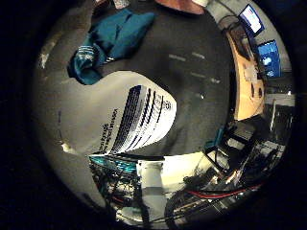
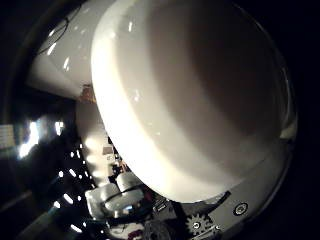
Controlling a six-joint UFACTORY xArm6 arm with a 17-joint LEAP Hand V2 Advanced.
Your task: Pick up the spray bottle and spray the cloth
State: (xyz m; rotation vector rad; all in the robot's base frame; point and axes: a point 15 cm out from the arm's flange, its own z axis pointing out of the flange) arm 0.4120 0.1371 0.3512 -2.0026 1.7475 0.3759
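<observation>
Fingers around spray bottle

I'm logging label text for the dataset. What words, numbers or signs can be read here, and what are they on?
Nothing can be read.
Spray bottle label: dark print in lines, too blurred to read.
Screens in the room behind: bright, contents too small to read.
Teal cloth on the dark table: pale stripes, no text visible.
Thumb side view: white bottle surface only, no print.

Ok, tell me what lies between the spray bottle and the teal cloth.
Nothing: in the little finger side view only bare dark tabletop shows around the gap, and the white spray bottle, close to the palm, reaches right up to the crumpled teal cloth.
</observation>
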